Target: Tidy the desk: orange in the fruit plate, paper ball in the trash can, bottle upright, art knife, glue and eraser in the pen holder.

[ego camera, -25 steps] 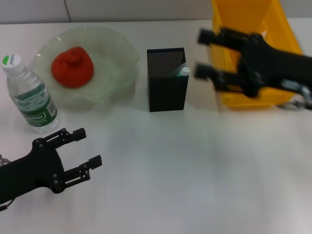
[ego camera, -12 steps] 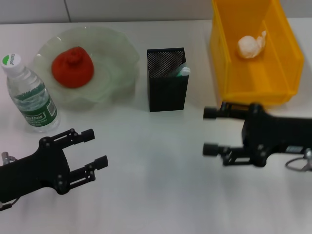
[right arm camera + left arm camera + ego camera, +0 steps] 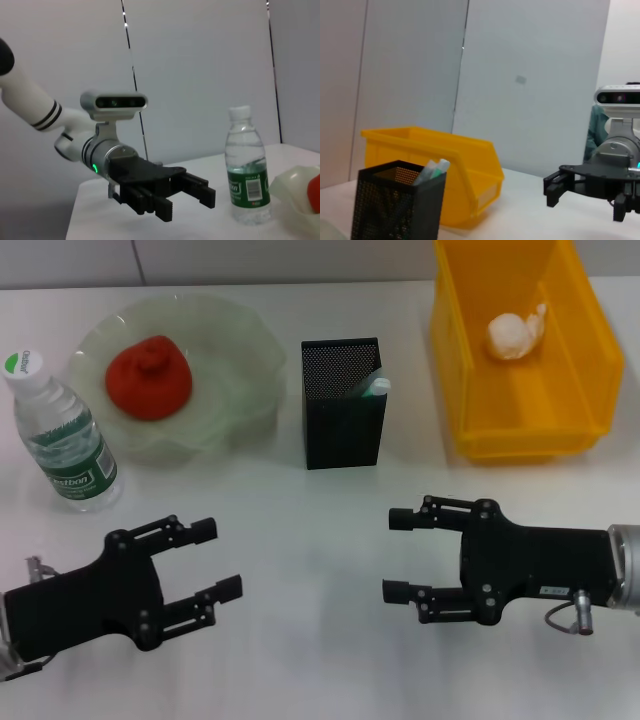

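The orange [image 3: 148, 377] lies in the fruit plate [image 3: 235, 335] at the back left. Just left of the plate the bottle [image 3: 62, 435] stands upright. The paper ball [image 3: 515, 335] rests inside the trash can [image 3: 470, 390] at the back right. A white-green tip [image 3: 375, 387] sticks out of the pen holder [image 3: 342, 405]; the art knife and eraser are hidden. My left gripper [image 3: 218, 560] hovers open and empty at the front left. My right gripper [image 3: 394, 555] is open and empty at the front right, facing it.
The left wrist view shows the pen holder [image 3: 395, 207], the trash can [image 3: 445, 165] and the right gripper [image 3: 560, 182]. The right wrist view shows the left gripper [image 3: 195, 192], the bottle [image 3: 247, 167] and the plate's edge [image 3: 295, 190].
My right gripper pulled back from over the trash can to the front of the table, uncovering the paper ball in the can. My left gripper edged toward the table's middle.
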`<act>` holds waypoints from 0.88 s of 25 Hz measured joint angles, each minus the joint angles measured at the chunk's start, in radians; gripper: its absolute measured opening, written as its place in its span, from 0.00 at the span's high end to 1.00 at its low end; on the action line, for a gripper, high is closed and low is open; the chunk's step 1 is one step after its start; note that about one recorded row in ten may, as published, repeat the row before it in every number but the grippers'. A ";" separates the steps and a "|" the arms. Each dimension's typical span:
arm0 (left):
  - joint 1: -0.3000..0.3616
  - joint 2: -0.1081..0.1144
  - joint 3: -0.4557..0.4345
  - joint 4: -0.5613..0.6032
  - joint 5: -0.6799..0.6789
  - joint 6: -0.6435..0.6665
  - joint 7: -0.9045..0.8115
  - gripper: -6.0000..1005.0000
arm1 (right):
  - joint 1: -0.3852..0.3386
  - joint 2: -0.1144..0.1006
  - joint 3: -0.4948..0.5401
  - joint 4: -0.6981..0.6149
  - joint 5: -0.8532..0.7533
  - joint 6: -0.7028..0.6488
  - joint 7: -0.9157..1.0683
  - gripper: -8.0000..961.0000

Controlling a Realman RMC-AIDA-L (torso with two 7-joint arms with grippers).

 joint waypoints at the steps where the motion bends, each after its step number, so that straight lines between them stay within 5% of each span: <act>1: -0.001 -0.001 0.001 0.000 0.000 -0.001 0.000 0.31 | 0.001 0.000 -0.001 0.002 -0.003 0.003 -0.003 0.20; 22: -0.021 -0.005 0.032 0.005 0.003 -0.007 -0.011 0.31 | 0.012 0.000 -0.012 0.001 -0.009 0.000 -0.005 0.20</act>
